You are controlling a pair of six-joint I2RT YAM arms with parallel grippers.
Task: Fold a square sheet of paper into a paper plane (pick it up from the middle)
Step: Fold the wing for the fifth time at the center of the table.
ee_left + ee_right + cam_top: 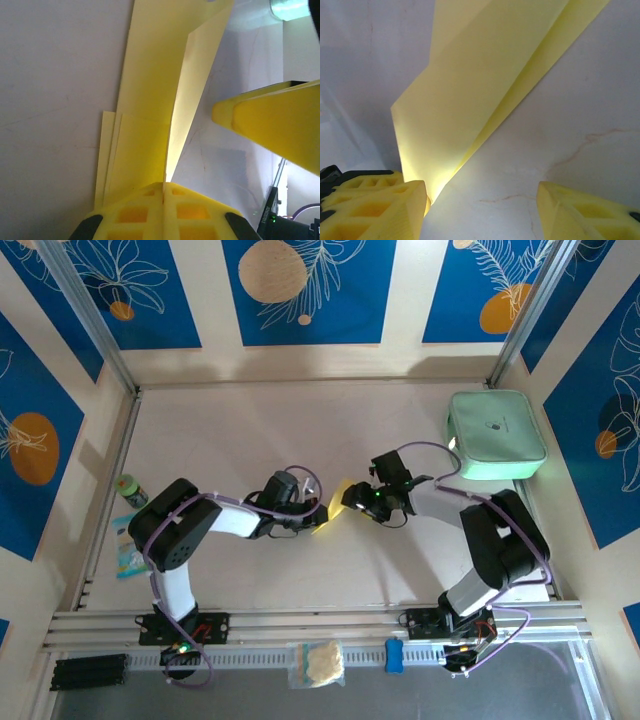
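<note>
The square sheet of paper stands folded into a narrow yellow paper plane (pixel 150 90) with a raised centre flap and layered edges, seen mid-table (pixel 335 508). My left gripper (pixel 164 187) is shut on the plane's near end, pinching the upright flap, and sits left of the paper (pixel 312 512). My right gripper (pixel 482 210) is open over bare table, just right of the paper (pixel 358 502). The plane (pixel 470 85) ends beside its left finger (pixel 375 210), and nothing lies between its jaws. One right finger (pixel 270 125) shows next to the plane.
A mint-green case (pixel 497 435) sits at the back right. A green-capped bottle (pixel 130 490) and a small packet (pixel 128 550) lie at the left edge. A cream wad in a clear bag (pixel 318 662) and a blue item (pixel 395 655) rest on the front rail.
</note>
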